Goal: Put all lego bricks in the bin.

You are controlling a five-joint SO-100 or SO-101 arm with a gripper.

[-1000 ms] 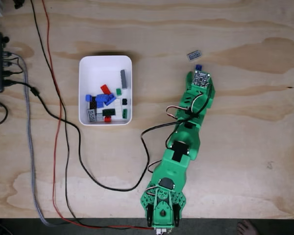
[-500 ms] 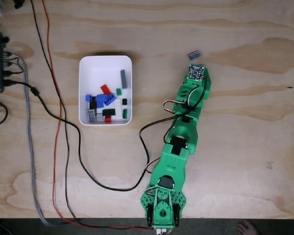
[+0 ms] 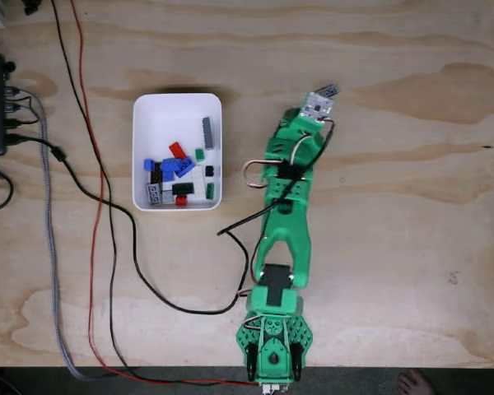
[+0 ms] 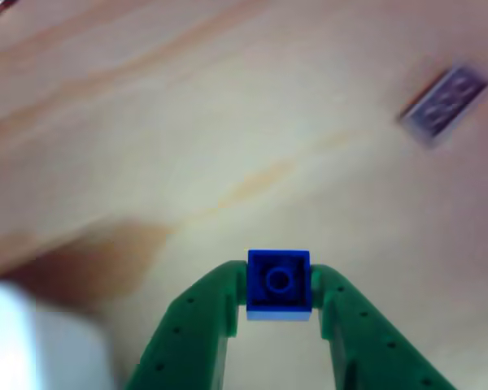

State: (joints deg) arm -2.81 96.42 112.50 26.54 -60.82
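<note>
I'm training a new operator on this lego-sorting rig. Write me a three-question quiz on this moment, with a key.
1. True or false: the gripper is shut on a blue brick.
2. Where does the grey brick lie?
A. in the bin
B. on the table, outside the bin
C. between the gripper's fingers
3. Fill in: the bin is ____ in colour.

Key: 1 true. 2 B; in the fixed view it lies on the table just past the arm's tip. 3 white.
</note>
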